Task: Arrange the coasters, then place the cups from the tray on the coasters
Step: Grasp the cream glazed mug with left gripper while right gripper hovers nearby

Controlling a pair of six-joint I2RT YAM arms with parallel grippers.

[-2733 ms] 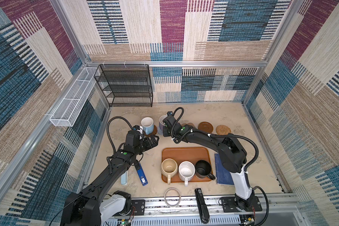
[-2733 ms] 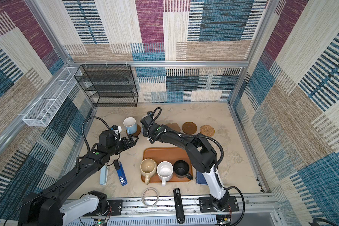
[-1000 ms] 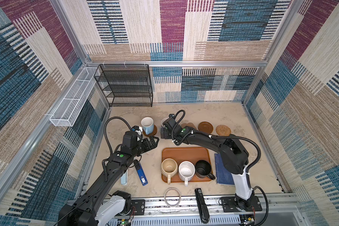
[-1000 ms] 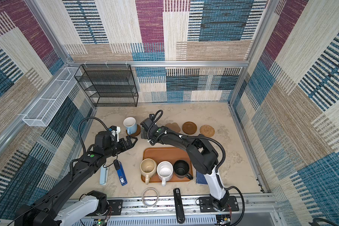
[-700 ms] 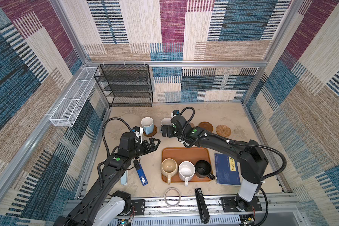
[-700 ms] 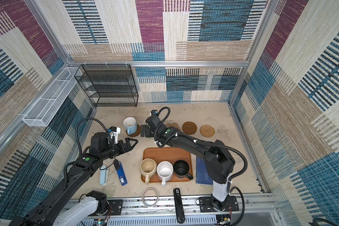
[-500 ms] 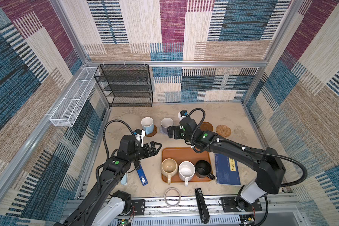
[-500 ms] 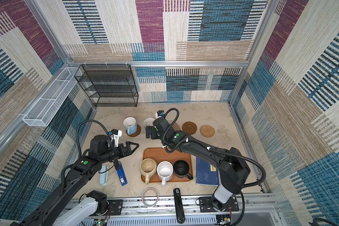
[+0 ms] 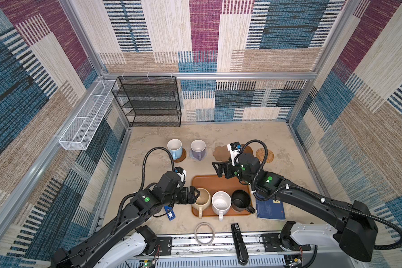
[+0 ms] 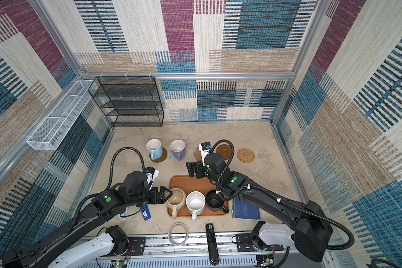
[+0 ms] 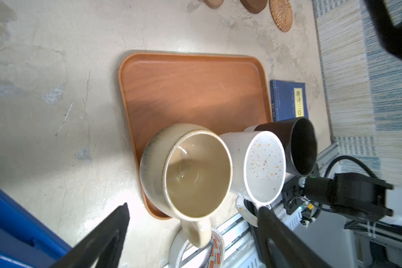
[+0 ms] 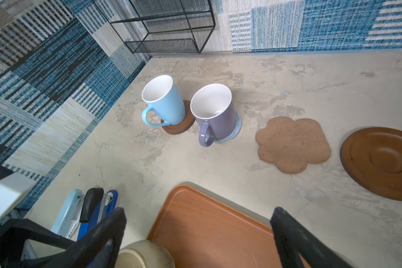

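While three cups stand in a row along the near edge of the tray [image 9: 218, 179], two more sit on coasters beyond its far edge. The tray is a rust-orange rounded rectangle with a low rim, and its far half is bare. From its left end the row runs squat beige cup [image 9: 201, 200], speckled white cup [image 9: 221, 203], black cup [image 9: 241, 200], all upright with handles toward the near edge. Beyond the tray's far left corner the light blue cup [image 9: 175, 148] stands on a dark brown wooden disc [image 9: 182, 157] and the lavender cup [image 9: 198, 149] on a blue-grey woven round [image 12: 237, 125]. Beyond the far right corner lie three bare coasters: a tan flower shape [image 12: 293, 143], a second brown disc [image 12: 381, 162] and a rattan round [image 9: 264, 155]

The left hand [image 9: 195, 194] is at the tray's left edge, spread wide and gripping nothing. The right hand [image 9: 218, 170] hovers over the tray's far edge, spread fully and empty

Only the left wrist view shows the coloured flecks inside the white cup, the darker glaze band under the beige cup's rim, and that cup's handle lying between the fingers [image 11: 107, 232]. Only the right wrist view shows the woven round plainly and the rings turned into the second disc, which the right arm [image 9: 299, 195] mostly covers in a top view
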